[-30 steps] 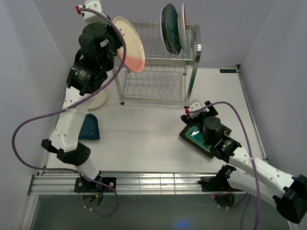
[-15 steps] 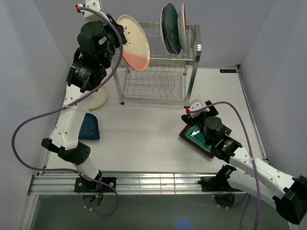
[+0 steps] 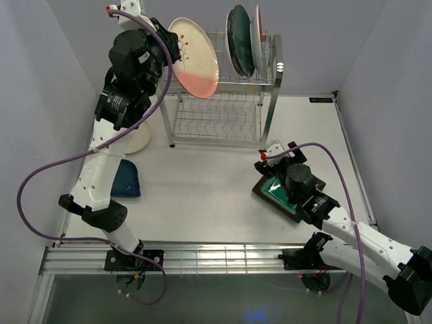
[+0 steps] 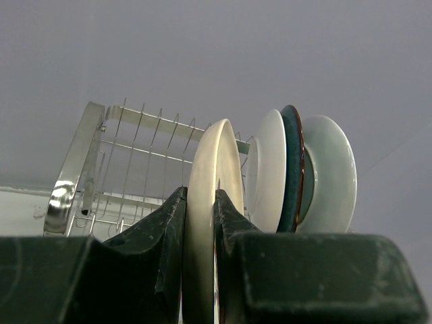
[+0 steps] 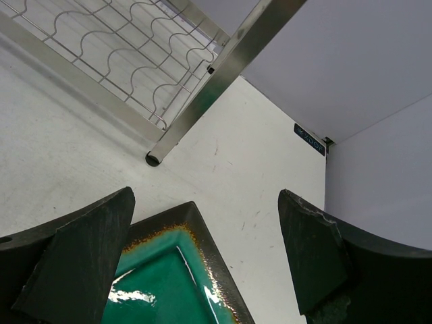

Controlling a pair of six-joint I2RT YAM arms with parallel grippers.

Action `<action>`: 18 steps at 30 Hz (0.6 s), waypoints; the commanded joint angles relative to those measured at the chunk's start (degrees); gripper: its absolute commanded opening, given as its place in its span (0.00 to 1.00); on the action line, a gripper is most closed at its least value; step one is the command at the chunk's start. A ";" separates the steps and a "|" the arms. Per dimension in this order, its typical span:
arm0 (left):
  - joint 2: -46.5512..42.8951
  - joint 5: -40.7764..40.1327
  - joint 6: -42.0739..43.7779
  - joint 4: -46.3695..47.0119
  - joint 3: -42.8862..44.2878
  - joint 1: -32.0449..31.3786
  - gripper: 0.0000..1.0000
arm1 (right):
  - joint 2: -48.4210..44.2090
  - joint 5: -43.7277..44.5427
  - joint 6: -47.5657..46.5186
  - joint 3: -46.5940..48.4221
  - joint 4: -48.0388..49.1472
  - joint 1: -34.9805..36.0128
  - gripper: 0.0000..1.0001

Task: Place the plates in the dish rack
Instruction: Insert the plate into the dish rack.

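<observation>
Pale grey walls close in a white table (image 3: 202, 196), and at its far edge stands the tall two-tier shiny steel wire dish rack (image 3: 217, 120). Over the last second the left gripper (image 3: 166, 48) has carried the round pink-and-cream plate (image 3: 196, 57) steadily to the right. The plate now hangs on edge over the left part of the upper tier, where a second ago it was slightly further left. The left wrist view shows the fingers (image 4: 172, 223) pinching the plate's rim, with a dark teal plate (image 3: 239, 40) and a white one (image 3: 258, 28) already standing in slots to its right. Lowering it into a free slot looks like the next move.

The right gripper (image 5: 206, 197) has barely shifted. Its fingers are spread wide above the square green plate (image 3: 278, 192), which lies flat on the table, not yet grasped. A cream plate (image 3: 140, 140) and a dark blue plate (image 3: 127, 179) wait at the left.
</observation>
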 commanded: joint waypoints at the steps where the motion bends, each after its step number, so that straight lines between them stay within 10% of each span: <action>1: -0.99 -0.26 -1.86 8.69 3.46 0.03 0.00 | -0.07 0.18 0.72 -0.20 2.74 -0.31 0.92; 18: 1.04 -0.17 -5.37 11.59 3.19 -0.06 0.00 | -0.16 0.89 0.54 -0.29 3.00 -0.31 0.92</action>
